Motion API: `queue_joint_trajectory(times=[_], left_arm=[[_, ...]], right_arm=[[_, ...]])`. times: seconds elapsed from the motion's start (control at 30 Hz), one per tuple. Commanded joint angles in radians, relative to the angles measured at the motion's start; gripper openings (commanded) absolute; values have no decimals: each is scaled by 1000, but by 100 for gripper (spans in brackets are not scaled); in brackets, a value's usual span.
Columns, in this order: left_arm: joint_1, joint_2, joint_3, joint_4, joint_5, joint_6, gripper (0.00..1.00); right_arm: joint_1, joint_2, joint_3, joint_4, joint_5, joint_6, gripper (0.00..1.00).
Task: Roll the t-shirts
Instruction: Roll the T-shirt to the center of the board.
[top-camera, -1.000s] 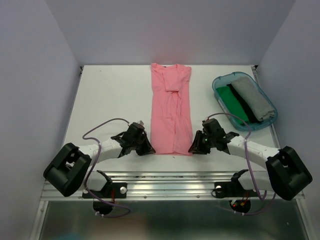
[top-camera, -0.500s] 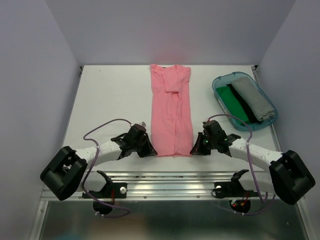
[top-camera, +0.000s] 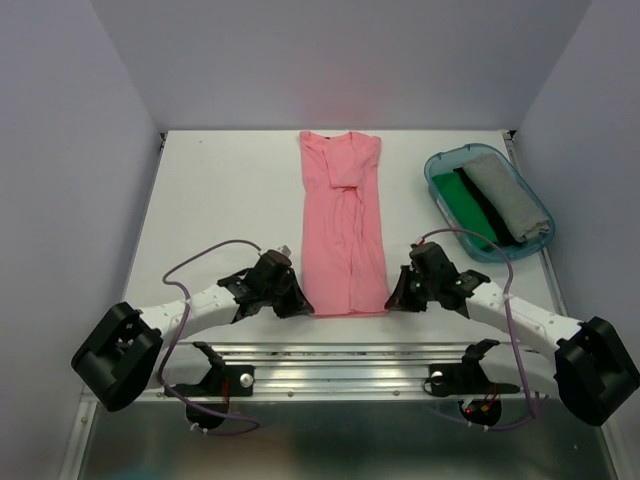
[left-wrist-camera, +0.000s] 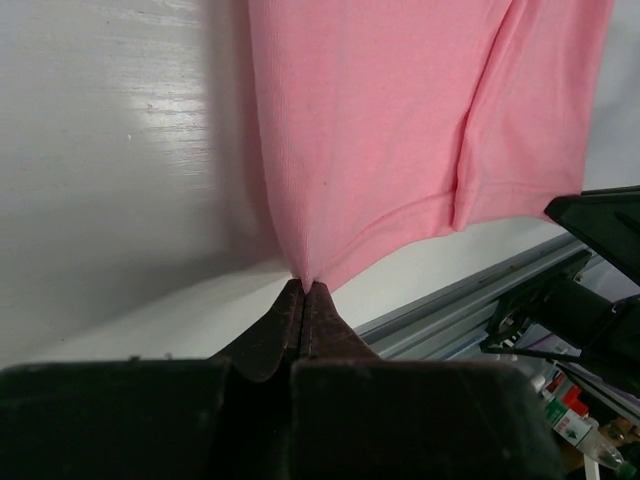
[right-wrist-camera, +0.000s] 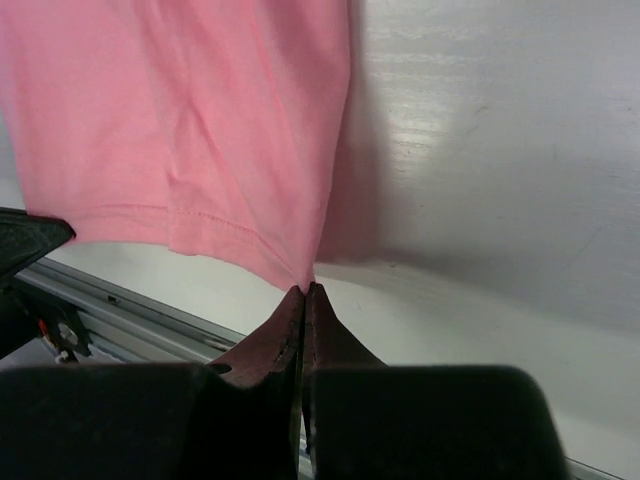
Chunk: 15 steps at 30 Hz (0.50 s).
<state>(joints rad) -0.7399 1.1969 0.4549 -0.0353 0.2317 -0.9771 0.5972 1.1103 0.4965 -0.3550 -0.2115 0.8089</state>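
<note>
Left fingers (left-wrist-camera: 272, 338), right fingers (right-wrist-camera: 272, 342) nip pink t-shirt (top-camera: 343, 230); nipped corners hidden.

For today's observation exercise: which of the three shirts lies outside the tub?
The salmon-pink cotton t-shirt, stretched on the white table; the green shirt and grey shirt sit folded in the teal plastic tub.

The pink t-shirt (left-wrist-camera: 380, 120), pinched in the tips of the left end effector (left-wrist-camera: 305, 292) and right end effector (right-wrist-camera: 304, 292), is matt fine-knit cloth with a stitched hem. Both tips look dark, dull and smooth. Under them the white surface (left-wrist-camera: 120, 200) is smooth with a soft sheen. Beyond the right end effector, a glossy see-through plastic tub (top-camera: 434, 178) holds matt cloth: a grey t-shirt (top-camera: 508, 200) and a green t-shirt (top-camera: 462, 195).
</note>
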Motion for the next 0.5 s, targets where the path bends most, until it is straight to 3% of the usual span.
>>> queue_joint_trajectory(times=[0.0, 0.47], left_arm=[[-7, -43, 83, -58, -34, -5, 0], [14, 27, 286, -95, -123, 34, 0]], right_arm=[[9, -43, 79, -36, 96, 6, 1], [9, 80, 279, -45, 248, -86, 1]])
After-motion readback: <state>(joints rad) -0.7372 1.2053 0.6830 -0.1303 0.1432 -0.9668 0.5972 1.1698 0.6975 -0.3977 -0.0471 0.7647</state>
